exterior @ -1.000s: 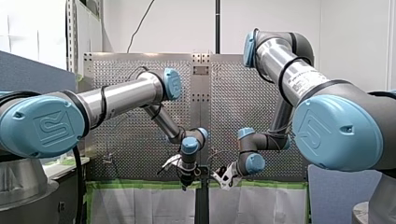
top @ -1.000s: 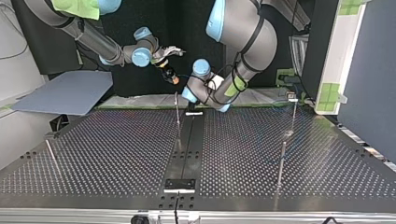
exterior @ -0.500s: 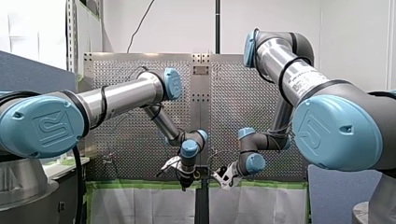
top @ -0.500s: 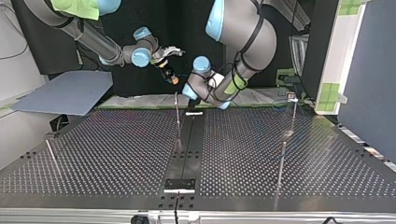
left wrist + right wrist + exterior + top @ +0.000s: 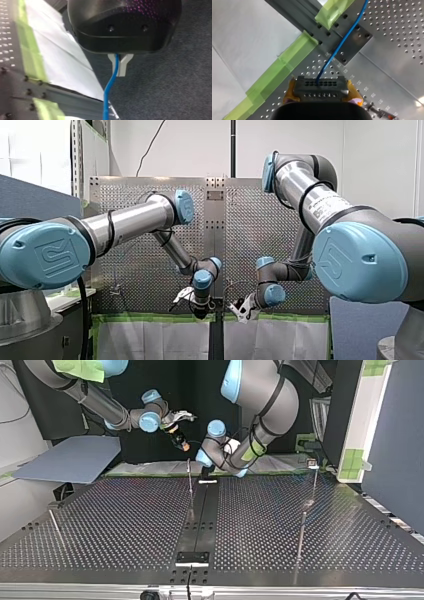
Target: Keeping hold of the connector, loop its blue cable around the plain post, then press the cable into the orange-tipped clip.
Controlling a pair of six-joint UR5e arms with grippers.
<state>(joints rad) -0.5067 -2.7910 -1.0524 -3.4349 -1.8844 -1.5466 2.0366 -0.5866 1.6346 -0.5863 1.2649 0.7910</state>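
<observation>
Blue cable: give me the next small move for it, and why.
Probably swing the connector, clamped between the yellow pads of my right gripper, around the nearest post: the blue cable runs into my left gripper, and no loop shows around any post yet.

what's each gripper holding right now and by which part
My right gripper clamps the connector by its two ends; my left gripper pinches the blue cable between its pale fingertips.

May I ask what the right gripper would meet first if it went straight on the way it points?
Probably the perforated back panel, near the bolted plate that the blue cable crosses. Nothing else shows ahead of my right gripper and its connector, though depth is unclear.
</observation>
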